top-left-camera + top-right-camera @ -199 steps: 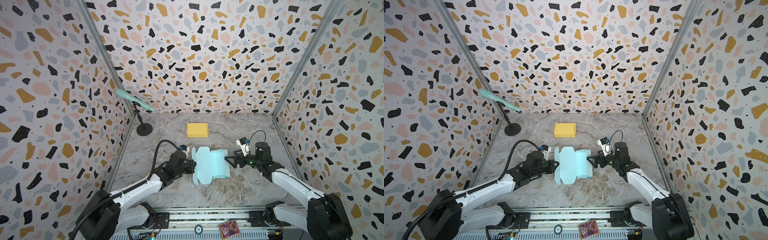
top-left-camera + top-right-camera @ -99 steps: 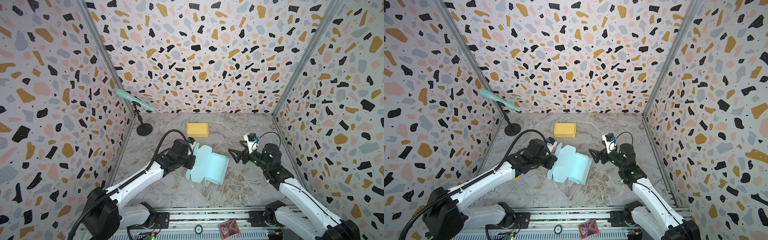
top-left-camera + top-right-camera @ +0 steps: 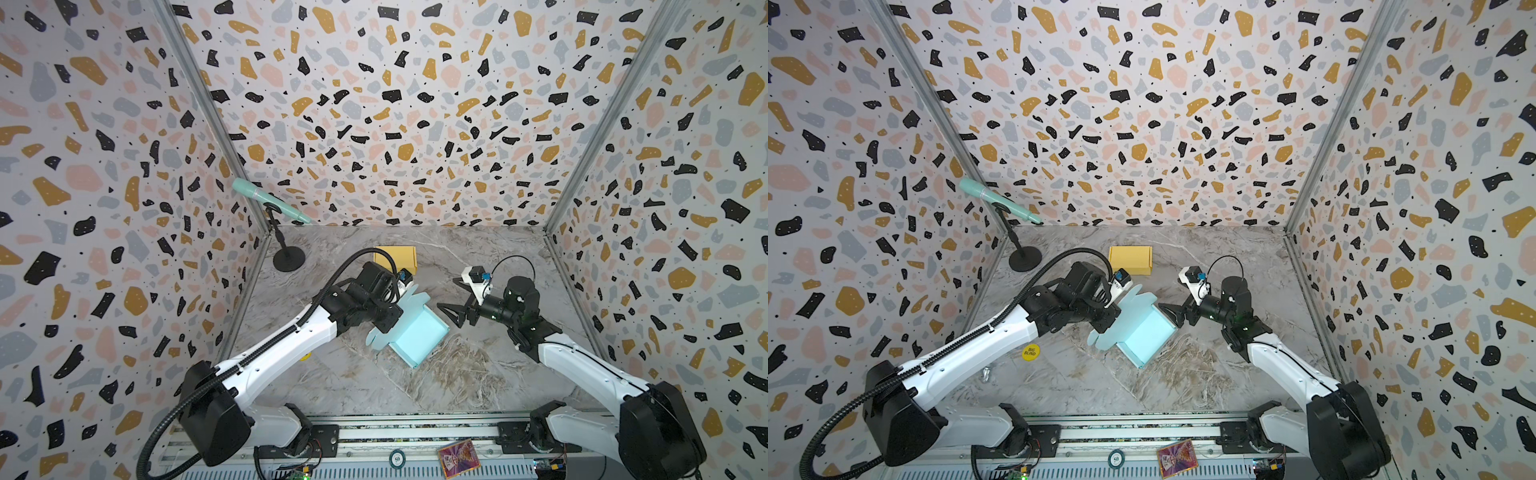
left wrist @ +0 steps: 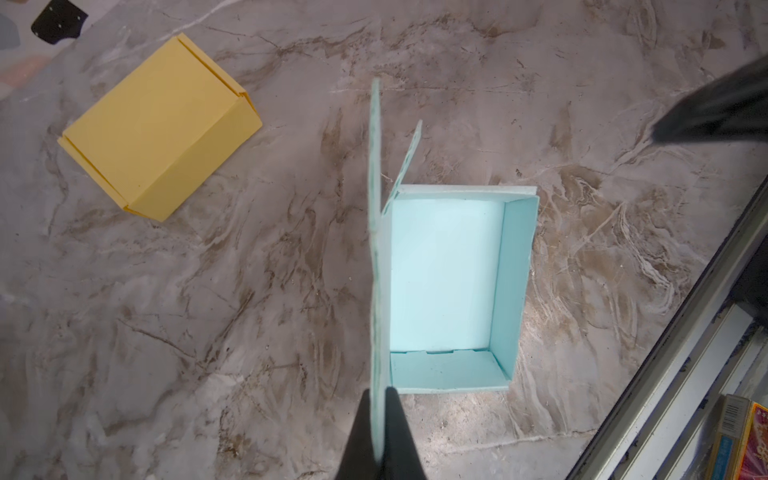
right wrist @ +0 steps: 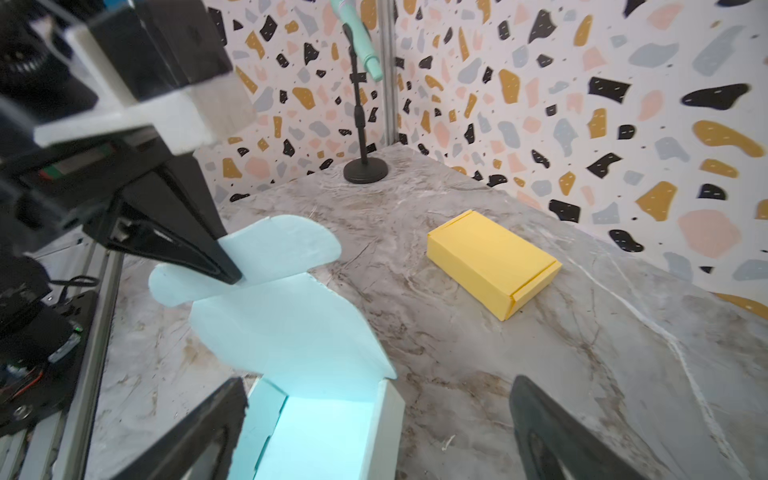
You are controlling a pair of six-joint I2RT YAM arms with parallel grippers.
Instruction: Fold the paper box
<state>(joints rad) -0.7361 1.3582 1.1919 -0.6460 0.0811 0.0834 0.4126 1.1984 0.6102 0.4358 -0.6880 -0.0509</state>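
Teal card forms the paper box [image 3: 417,336], which sits open on the marbled tabletop [image 3: 374,386] roughly midway between the arms, turned so that one corner points at the front rail. Behind it lies a closed yellow box [image 3: 403,255], partly crossed by the left arm's cable in a top view. A mint microphone on a stand [image 3: 270,201] fills the far left corner. A yellow "BIG BLIND" chip [image 3: 1030,352] lies beside the left arm, and a colourful card packet [image 3: 458,454] rests on the front rail.

The left claw [image 4: 379,415] is pinched tight on the box's lid, holding it upright on edge along one long side of the tray. The right claw [image 5: 378,380] gapes wide with nothing in it, just beside the box's right corner. Whether a fingertip touches the card I cannot tell.

A second ago the lid lay flat and the box sat square to the rail. Since then the left claw has raised the lid and swung the box round, while the right claw has stayed wide open.
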